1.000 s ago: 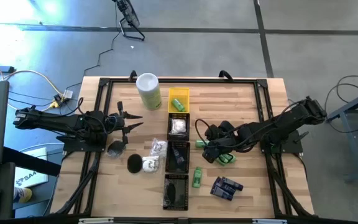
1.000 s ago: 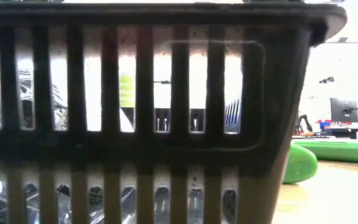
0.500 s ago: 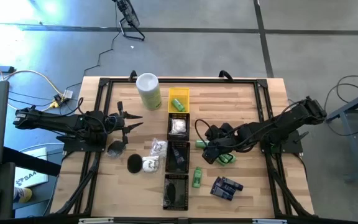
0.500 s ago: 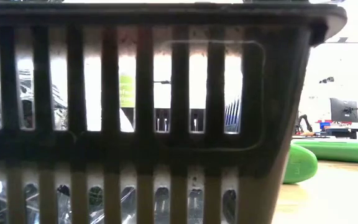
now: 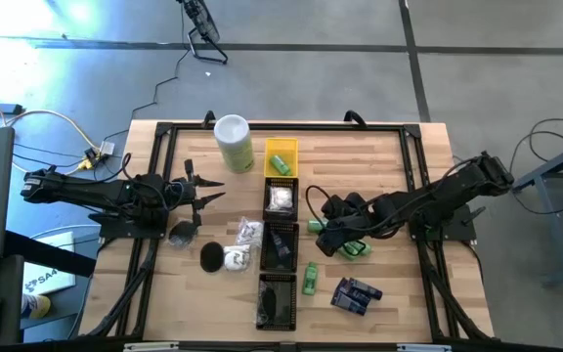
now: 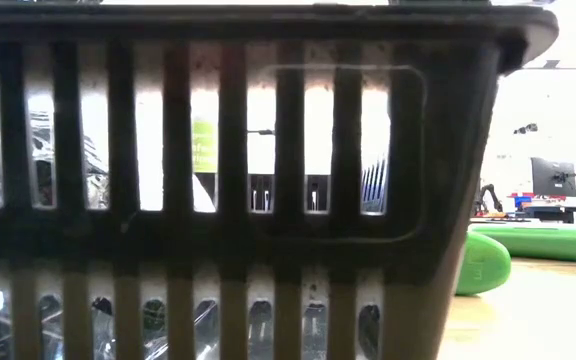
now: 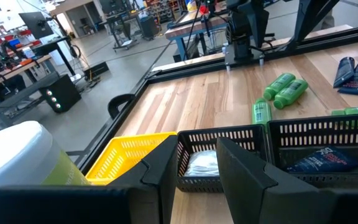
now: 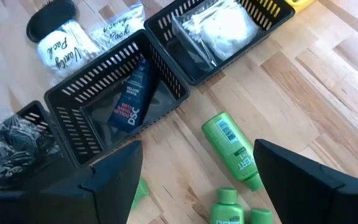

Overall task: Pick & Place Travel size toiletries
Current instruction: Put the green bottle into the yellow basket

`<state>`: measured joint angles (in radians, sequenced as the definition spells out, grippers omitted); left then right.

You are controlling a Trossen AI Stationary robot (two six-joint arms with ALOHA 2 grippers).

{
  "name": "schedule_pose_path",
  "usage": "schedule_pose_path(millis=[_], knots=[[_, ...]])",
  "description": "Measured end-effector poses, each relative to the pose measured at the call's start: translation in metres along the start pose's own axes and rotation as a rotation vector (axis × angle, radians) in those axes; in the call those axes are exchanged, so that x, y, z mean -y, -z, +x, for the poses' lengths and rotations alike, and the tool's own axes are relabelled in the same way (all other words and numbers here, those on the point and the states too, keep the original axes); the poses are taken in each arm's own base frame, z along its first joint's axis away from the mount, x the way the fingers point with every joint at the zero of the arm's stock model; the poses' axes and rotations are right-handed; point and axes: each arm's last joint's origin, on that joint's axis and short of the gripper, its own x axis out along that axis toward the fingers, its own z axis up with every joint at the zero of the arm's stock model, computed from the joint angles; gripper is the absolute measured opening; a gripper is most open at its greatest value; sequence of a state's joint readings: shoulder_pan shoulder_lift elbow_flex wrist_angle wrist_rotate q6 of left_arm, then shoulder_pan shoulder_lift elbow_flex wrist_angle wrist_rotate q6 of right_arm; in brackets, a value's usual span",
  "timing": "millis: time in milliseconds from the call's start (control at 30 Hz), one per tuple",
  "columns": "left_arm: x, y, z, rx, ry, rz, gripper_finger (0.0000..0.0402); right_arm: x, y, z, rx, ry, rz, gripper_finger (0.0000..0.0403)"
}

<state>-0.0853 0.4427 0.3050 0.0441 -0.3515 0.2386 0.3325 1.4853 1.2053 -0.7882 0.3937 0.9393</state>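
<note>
My right gripper (image 5: 325, 235) is open and empty, well above the table just right of the tray column. In its wrist view (image 8: 197, 152) its fingers stand wide on either side of a green bottle (image 8: 232, 149) lying on the wood, without touching it. Two more green bottles (image 8: 225, 208) lie close by, and another (image 5: 309, 279) lies nearer the front. Dark blue packets (image 5: 355, 294) lie at the front right. White wrapped pieces (image 5: 245, 233) and a black puck (image 5: 210, 257) lie left of the trays. My left gripper (image 5: 211, 192) waits open at the left.
A column of trays runs down the middle: a yellow tray (image 5: 281, 156), then three black trays (image 5: 280, 244), one with a white piece (image 8: 219, 25) and one with a dark blue packet (image 8: 131, 102). A pale-green canister (image 5: 234, 142) stands at the back. A tray wall (image 6: 218, 200) fills the low view.
</note>
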Motion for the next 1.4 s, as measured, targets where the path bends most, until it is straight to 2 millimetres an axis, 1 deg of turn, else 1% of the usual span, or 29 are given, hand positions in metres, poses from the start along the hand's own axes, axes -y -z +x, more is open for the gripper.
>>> schedule_pose_path(millis=[267,500,633,833,967,1067,1200,1400], knots=[[0.0,0.0,0.0,0.0,0.0,0.0,0.0109,0.0,0.0,0.0,0.0,0.0,-0.075,0.0299],[0.0,0.0,0.0,-0.001,0.0,0.0,0.0109,-0.001,0.001,0.0,-0.03,-0.023,-0.077,0.0299],[0.0,0.0,0.0,-0.001,0.0,0.0,0.0109,-0.002,0.003,0.005,-0.07,-0.026,-0.09,0.0299],[0.0,0.0,0.0,-0.001,0.0,0.0,0.0109,-0.008,0.012,0.03,-0.193,-0.028,-0.177,0.0299],[0.0,0.0,0.0,-0.001,0.0,0.0,0.0109,-0.012,0.019,0.049,-0.236,-0.004,-0.234,0.0299],[0.0,0.0,0.0,-0.002,0.0,0.001,0.0109,-0.012,0.021,0.061,-0.233,0.046,-0.258,0.0299],[0.0,0.0,0.0,-0.003,0.0,0.001,0.0109,-0.007,0.019,0.075,-0.236,0.105,-0.283,0.0299],[0.001,0.002,0.0,-0.023,0.005,0.008,0.0109,0.008,0.007,0.093,-0.288,0.126,-0.267,0.0299]])
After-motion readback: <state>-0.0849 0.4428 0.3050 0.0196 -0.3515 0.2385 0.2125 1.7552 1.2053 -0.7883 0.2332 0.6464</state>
